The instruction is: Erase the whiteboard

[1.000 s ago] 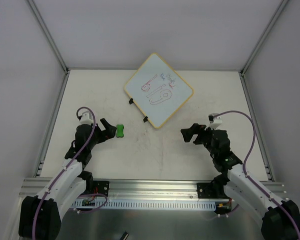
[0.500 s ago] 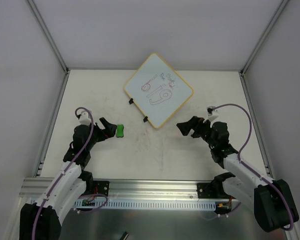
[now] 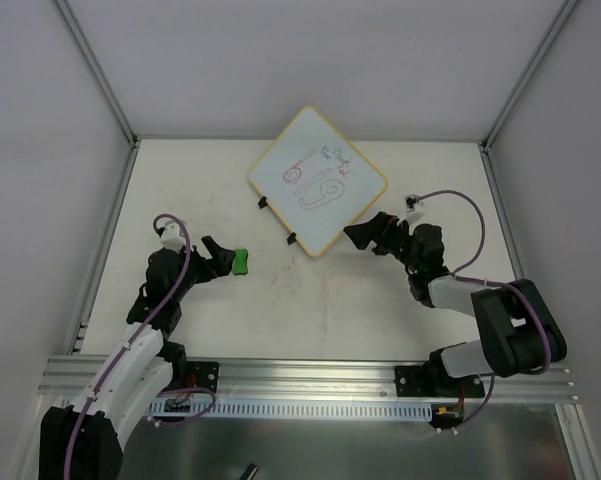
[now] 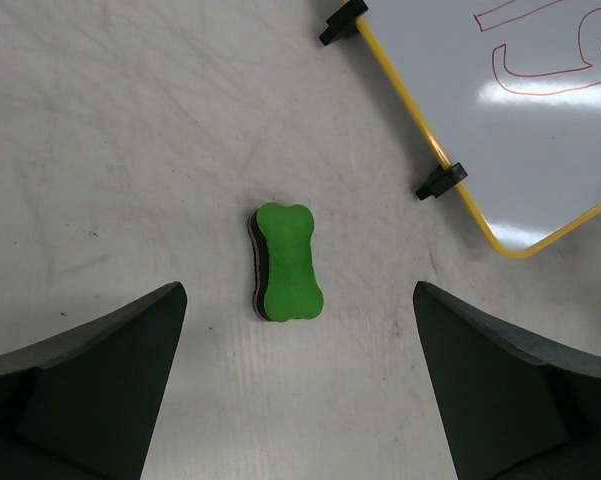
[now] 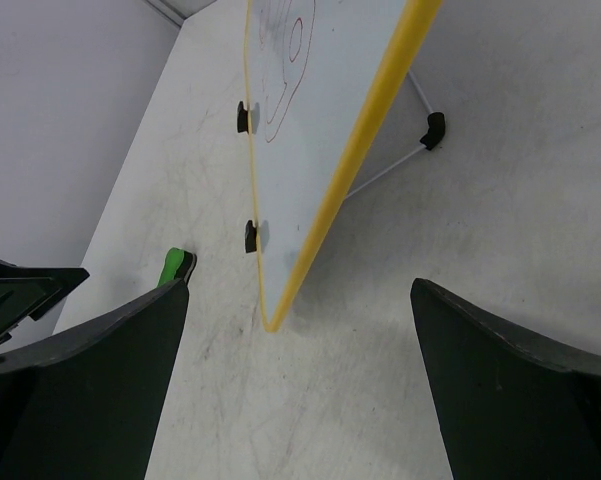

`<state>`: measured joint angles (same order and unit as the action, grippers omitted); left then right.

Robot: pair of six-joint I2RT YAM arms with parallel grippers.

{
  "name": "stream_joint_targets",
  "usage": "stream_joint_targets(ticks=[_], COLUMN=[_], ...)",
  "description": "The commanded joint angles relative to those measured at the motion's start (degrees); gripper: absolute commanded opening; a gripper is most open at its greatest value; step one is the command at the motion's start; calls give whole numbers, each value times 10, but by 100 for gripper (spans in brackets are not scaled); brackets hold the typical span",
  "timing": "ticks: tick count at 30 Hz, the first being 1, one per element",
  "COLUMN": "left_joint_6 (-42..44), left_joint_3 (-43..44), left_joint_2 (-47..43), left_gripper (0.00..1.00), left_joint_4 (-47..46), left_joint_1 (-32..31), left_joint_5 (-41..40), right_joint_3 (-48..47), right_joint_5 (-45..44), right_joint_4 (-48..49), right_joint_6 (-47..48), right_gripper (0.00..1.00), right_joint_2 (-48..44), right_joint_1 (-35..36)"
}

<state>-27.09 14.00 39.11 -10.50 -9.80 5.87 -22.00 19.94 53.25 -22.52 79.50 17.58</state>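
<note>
standing near the far edge of the table, a little right of the middle, the whiteboard is turned so that one corner points to the near edge. in the right wrist view it is not flat: it leans on a thin wire stand behind it. its frame looks yellow, and two small black clips sit on the near-left side of the frame. red and blue marker scribbles cover the middle of the white surface.

the right gripper is close to the near-right side of the frame, not far from the near corner. its two fingers are wide apart and hold nothing; its own camera shows the frame edge ahead of them, and i see no contact.

the left gripper is over the left half of the table, with its fingers also spread apart and empty. a small green eraser with a dark underside lies flat on the table just in front of the fingers, untouched, and well apart from the whiteboard.
</note>
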Motion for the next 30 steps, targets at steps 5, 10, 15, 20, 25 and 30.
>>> stream_joint_targets(ticks=[5, 10, 15, 20, 25, 30], left_joint_6=[13, 13, 13, 13, 12, 11], left_joint_3=[-3, 6, 15, 20, 18, 17], left_joint_2=[-3, 25, 62, 76, 74, 76], left_gripper=[99, 99, 99, 99, 99, 99], left_joint_4=[-23, -23, -23, -23, -24, -25], left_joint_1=[-5, -6, -6, -6, -7, -7], left_joint_5=[12, 18, 20, 21, 22, 22], right_joint_3=[-49, -69, -90, -102, -118, -112], right_joint_5=[22, 26, 38, 61, 79, 70], right_joint_4=[113, 131, 173, 245, 265, 260], right_joint_6=[-12, -7, -18, -69, -80, -76], right_gripper=[99, 99, 93, 91, 82, 83], right_joint_2=[49, 85, 127, 192, 209, 203], right_joint_1=[-4, -4, -10, -26, -32, -32])
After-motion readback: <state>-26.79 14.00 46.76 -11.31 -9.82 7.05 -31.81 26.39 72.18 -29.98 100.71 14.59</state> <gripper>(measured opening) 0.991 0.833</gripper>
